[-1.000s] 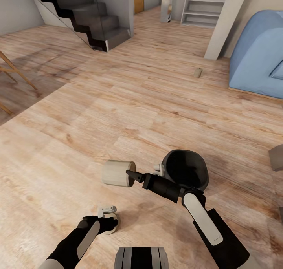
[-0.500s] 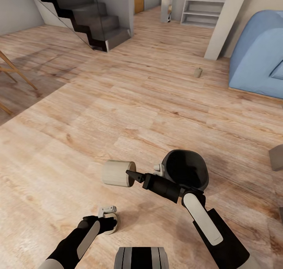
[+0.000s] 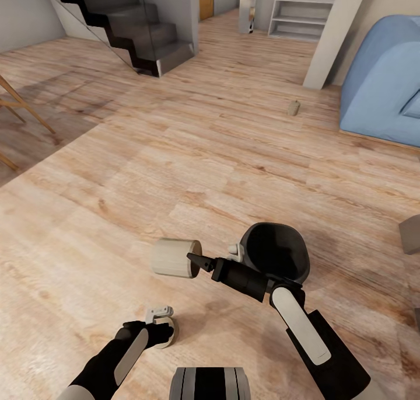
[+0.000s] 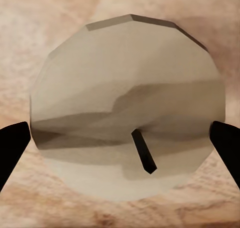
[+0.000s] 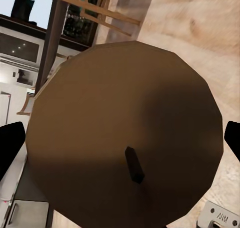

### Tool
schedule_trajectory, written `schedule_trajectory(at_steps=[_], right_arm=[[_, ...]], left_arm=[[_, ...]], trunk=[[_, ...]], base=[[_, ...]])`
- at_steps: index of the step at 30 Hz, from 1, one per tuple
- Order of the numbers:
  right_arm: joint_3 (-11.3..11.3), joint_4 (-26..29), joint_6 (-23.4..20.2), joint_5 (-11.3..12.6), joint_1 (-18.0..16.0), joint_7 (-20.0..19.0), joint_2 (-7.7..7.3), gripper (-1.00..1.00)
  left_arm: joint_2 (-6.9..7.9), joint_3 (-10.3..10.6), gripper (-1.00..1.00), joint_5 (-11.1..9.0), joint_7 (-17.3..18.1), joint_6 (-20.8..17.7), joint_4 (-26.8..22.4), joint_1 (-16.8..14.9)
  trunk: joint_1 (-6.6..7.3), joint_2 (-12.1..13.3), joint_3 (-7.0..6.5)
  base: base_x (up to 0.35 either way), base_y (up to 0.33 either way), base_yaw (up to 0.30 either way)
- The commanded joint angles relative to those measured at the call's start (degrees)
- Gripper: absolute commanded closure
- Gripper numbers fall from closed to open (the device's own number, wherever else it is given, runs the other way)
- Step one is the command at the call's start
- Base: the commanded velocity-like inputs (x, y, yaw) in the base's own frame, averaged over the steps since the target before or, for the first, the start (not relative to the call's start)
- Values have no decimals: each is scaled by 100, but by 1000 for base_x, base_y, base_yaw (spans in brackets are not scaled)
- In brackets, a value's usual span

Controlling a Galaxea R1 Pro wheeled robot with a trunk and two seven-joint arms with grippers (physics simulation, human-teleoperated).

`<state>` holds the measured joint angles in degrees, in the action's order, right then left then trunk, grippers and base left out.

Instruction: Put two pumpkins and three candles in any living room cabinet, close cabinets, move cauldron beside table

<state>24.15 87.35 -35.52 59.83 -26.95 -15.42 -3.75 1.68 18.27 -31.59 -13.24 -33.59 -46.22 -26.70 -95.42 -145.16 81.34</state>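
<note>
One tan candle (image 3: 172,257) lies sideways above the floor, and my right gripper (image 3: 196,261) is shut on its wick end. In the right wrist view its round face (image 5: 125,128) sits between the dark fingertips (image 5: 11,144). My left gripper (image 3: 160,321) is low near my base, shut on a second candle (image 3: 171,333). That candle's wick end (image 4: 125,103) spans the gap between the fingertips (image 4: 12,147). The black cauldron (image 3: 274,254) stands on the floor just behind my right forearm. A third candle (image 3: 293,108) stands far off on the floor near the sofa. Pumpkins, cabinet and table are out of view.
A blue sofa (image 3: 385,79) is at the far right and a pale pillar (image 3: 335,35) beside it. Dark stairs (image 3: 131,29) rise at the back left, a grey shelf rack (image 3: 303,16) at the back. A grey block (image 3: 411,235) pokes in at the right edge. Wooden legs (image 3: 17,105) stand left.
</note>
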Motion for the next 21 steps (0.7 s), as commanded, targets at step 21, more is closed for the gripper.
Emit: schedule_trajectory(at_steps=[21], right_arm=[[-18,-11,10,76,-3,-10,-3,100]], left_arm=[[89,-545,100,-191,-51,-41,-14,-7]], trunk=[[37,17,-306]], base=[[0,0,0]])
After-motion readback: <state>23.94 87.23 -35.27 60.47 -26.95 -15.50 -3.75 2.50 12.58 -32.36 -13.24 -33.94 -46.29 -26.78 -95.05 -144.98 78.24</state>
